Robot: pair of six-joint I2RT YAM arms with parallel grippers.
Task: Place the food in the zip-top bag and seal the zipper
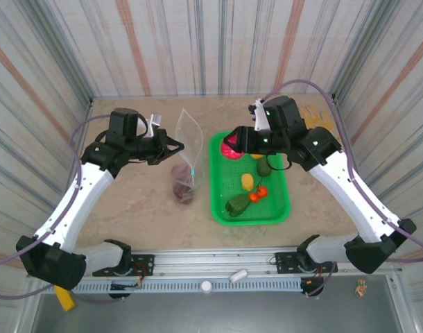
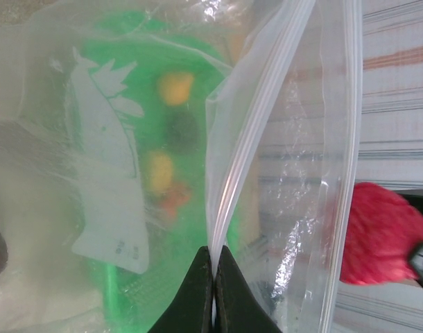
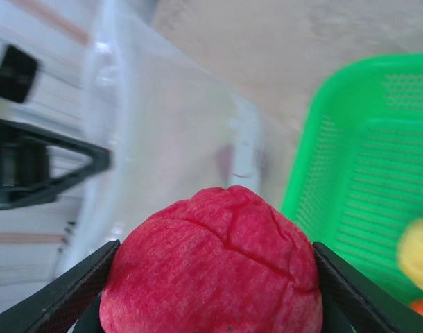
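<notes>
Pinched the zipper strip [image 2: 235, 187] of the clear floppy plastic bag [image 2: 301, 208] in the left gripper [image 2: 213, 255] — clamped a red bumpy plastic fruit [image 3: 211, 243] in the right gripper [image 3: 211, 277], bag just ahead.

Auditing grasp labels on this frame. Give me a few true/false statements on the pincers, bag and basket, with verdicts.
1. The left pincer is shut on the mouth edge of the zip-top bag. True.
2. The right pincer is open and empty. False: it is shut on a red piece.
3. Purple pieces lie inside the bag. True.
4. The green basket holds nothing. False: a yellow piece, a dark green piece and orange pieces lie in it.
</notes>
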